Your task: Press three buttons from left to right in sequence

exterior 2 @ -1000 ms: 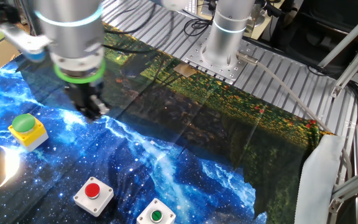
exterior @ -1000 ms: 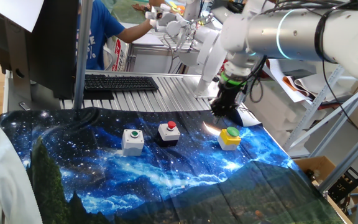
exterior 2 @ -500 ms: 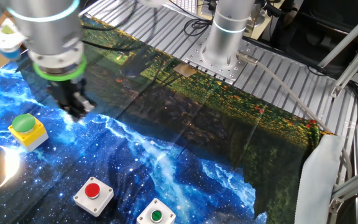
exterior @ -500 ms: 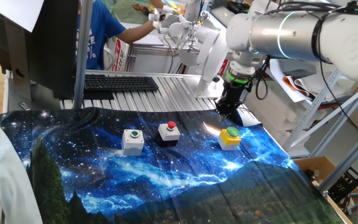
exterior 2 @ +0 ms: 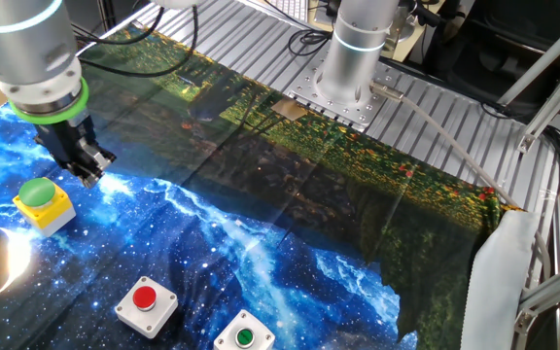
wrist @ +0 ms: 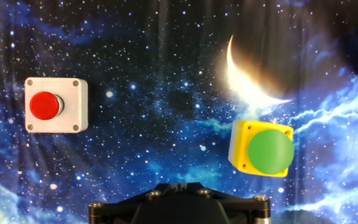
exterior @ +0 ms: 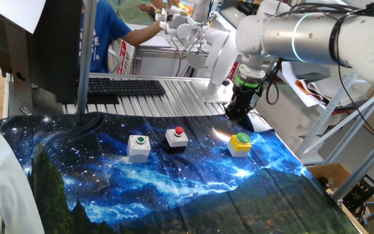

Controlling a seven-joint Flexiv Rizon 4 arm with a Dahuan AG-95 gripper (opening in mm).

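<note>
Three button boxes stand in a row on the galaxy-print cloth (exterior: 174,175). The grey-white box with green cap (exterior: 138,144) is leftmost; it also shows in the other fixed view (exterior 2: 244,336). The black-and-white box with red cap (exterior: 176,136) (exterior 2: 145,299) (wrist: 56,104) is in the middle. The yellow box with green cap (exterior: 240,143) (exterior 2: 43,202) (wrist: 263,149) is rightmost. My gripper (exterior: 235,118) (exterior 2: 87,175) hangs above the cloth, just behind and beside the yellow box, touching nothing. The hand view shows only the gripper's black body (wrist: 179,202), so the fingertips are hidden.
A black keyboard (exterior: 125,86) lies on the slatted metal table behind the cloth. A person in a blue shirt (exterior: 106,32) stands at the back. The arm's base (exterior 2: 353,58) is bolted at the cloth's far edge. Metal frame struts (exterior: 333,110) stand at the right.
My gripper has moved sideways over the cloth, away from the middle and closer to the yellow box. The three button boxes have not moved.
</note>
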